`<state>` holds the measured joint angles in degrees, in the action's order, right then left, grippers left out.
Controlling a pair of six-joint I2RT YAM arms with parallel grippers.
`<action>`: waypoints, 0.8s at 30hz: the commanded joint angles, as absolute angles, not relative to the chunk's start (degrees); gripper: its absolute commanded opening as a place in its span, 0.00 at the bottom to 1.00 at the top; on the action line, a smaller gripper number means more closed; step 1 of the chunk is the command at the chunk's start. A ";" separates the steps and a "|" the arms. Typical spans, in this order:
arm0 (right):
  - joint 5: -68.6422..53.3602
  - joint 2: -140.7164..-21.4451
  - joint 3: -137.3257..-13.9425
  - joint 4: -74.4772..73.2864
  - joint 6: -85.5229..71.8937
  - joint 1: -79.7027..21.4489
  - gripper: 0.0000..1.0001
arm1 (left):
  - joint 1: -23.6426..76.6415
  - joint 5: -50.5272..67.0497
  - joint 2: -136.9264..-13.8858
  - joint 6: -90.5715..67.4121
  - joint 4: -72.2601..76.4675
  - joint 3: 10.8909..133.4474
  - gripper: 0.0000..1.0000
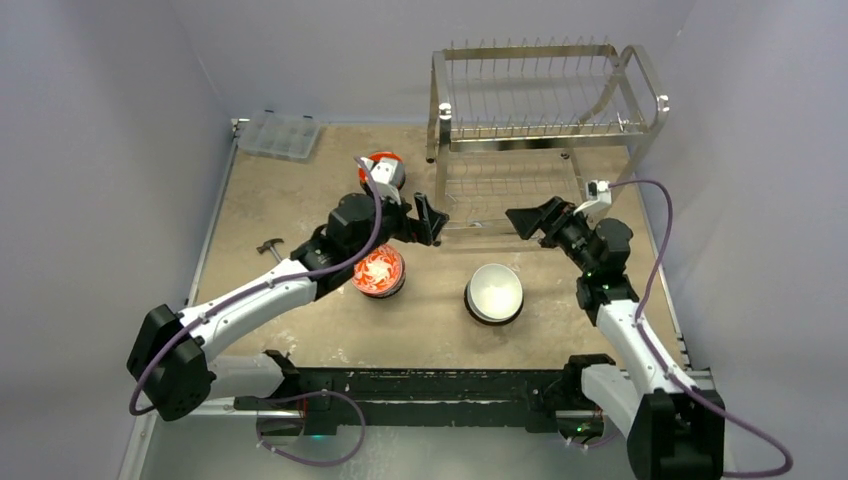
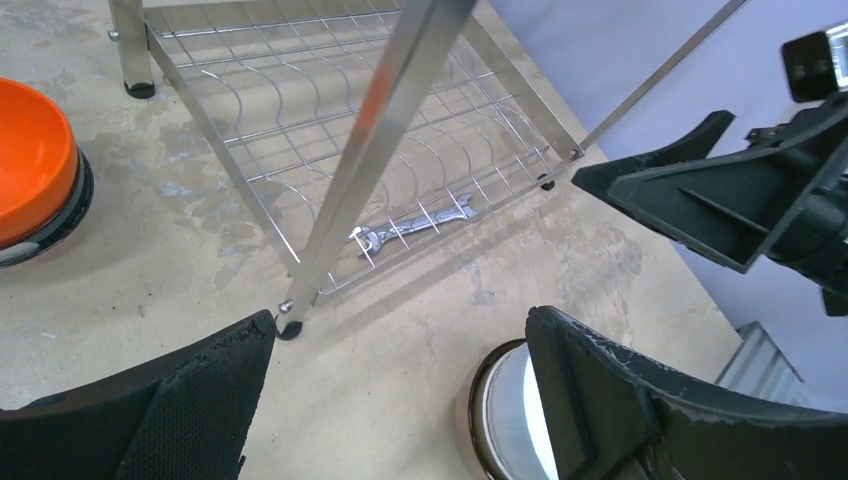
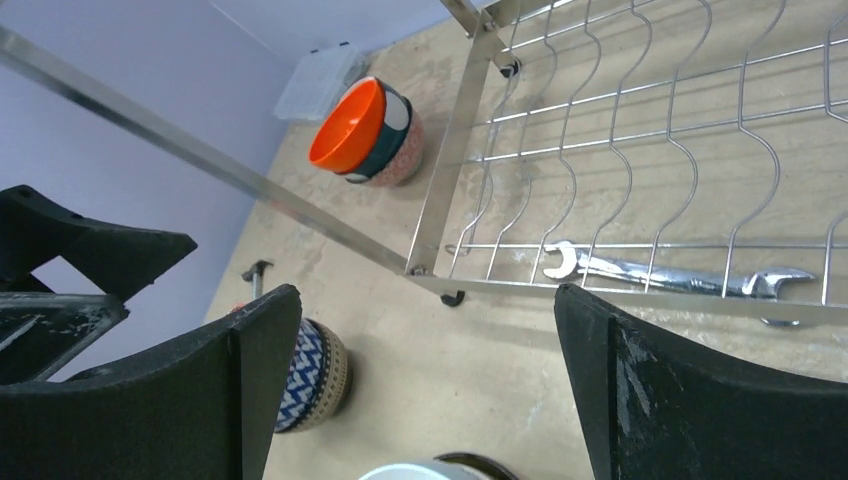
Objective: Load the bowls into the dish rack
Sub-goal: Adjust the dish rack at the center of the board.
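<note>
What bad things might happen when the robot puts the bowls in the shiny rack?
1. The open left gripper and right gripper hover close together at the dish rack's front edge. They might bump each other or its frame.
2. The orange bowl sits nested in a patterned bowl, so lifting one might drag or tip both.
3. The white-inside bowl sits near both grippers and might get knocked.

Walled-in tabletop under soft, even light, as I see it from my station.
Plain lavender-grey walls [image 1: 100, 120] close in on the left, back and right. The table [image 1: 300, 170] is tan and mottled with darker scuffs, and a metal strip [image 1: 208, 250] edges its left side. Shadows fall faint. A clear compartment box [image 1: 280, 134] sits in the far left corner.
</note>
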<state>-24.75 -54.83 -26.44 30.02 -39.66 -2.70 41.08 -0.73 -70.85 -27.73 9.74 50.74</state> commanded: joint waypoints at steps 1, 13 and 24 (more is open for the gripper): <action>-24.53 -49.02 -25.77 20.41 -34.84 -2.59 0.98 | 45.42 -13.82 -73.39 -25.29 16.65 51.36 0.95; -13.75 -38.38 -31.20 3.68 -24.87 -2.61 0.98 | 48.37 -31.42 -85.33 -28.51 18.22 60.52 0.87; -1.43 -34.81 -30.60 1.72 -22.43 -2.63 0.99 | 48.13 -39.62 -90.25 -27.29 9.19 68.82 0.46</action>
